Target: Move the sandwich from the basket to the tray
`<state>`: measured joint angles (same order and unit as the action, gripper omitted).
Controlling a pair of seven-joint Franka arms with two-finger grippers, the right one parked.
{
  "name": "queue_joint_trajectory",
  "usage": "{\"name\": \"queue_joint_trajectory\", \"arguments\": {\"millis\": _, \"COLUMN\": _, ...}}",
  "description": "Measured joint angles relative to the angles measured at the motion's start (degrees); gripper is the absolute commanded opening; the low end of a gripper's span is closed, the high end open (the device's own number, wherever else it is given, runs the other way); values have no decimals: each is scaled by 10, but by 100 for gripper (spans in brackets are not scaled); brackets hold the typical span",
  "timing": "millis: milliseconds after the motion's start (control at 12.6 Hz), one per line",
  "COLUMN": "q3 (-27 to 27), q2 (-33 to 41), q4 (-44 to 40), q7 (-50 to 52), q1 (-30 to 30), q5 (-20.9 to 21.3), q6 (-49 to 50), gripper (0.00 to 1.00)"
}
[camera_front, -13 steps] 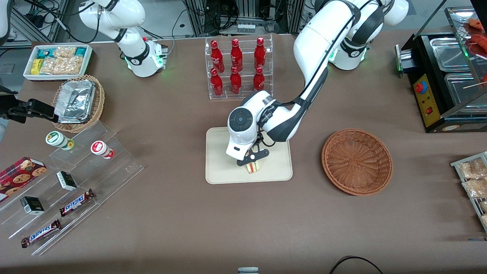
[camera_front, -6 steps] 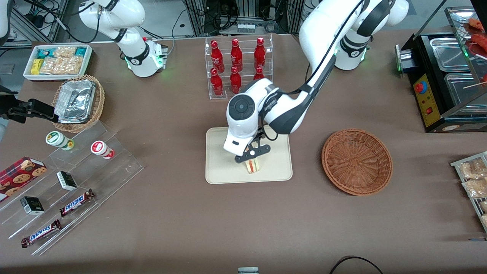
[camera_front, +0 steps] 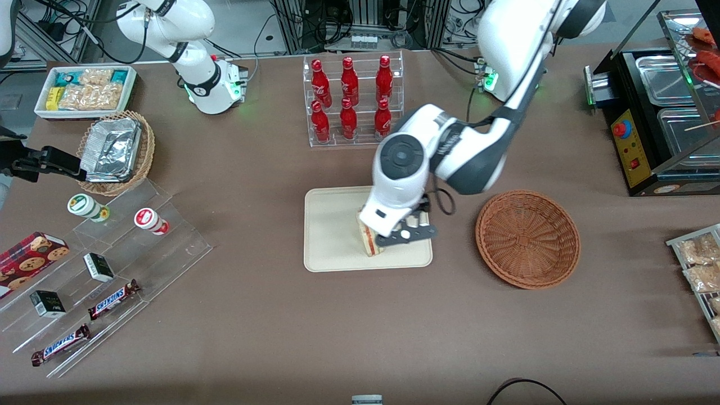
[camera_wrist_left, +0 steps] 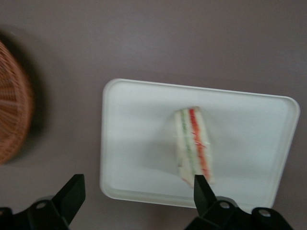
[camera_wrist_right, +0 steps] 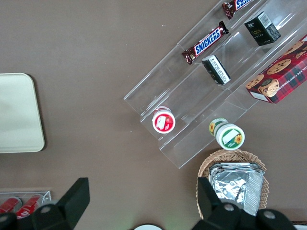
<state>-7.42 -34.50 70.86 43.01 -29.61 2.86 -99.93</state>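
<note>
Spread wide and holding nothing, the hand hangs above the smooth cream tray; the striped triangular sandwich lies beneath it.

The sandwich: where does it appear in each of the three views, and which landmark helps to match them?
Front view: the sandwich lies on the tray, partly covered by the open gripper above it.
Left wrist view: the sandwich lies on the tray, apart from the gripper.
Right wrist view: not in it; only a bare part of the tray shows.
Shared landmark: the tray.
</note>
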Motion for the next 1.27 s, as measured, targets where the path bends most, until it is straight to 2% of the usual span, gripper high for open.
{"name": "queue_joint_trajectory", "arguments": {"millis": 159, "q3": 1, "q2": 31, "q4": 21, "q7": -64, "q1": 42, "q5": 0, "q6": 31, "gripper": 100}}
{"name": "queue_joint_trajectory", "arguments": {"millis": 397, "q3": 1, "q2": 71, "q4": 45, "q7": -97, "q1": 109, "q5": -2, "q6": 75, "gripper": 100}}
{"name": "queue_joint_trajectory", "arguments": {"millis": 714, "q3": 1, "q2": 118, "q4": 87, "q7": -209, "q1": 196, "q5": -11, "q6": 78, "gripper": 100}}
{"name": "queue_joint_trajectory", "arguments": {"millis": 1270, "q3": 1, "q2": 250, "q4": 193, "q7": -388, "q1": 269, "q5": -15, "q6": 85, "gripper": 100}}
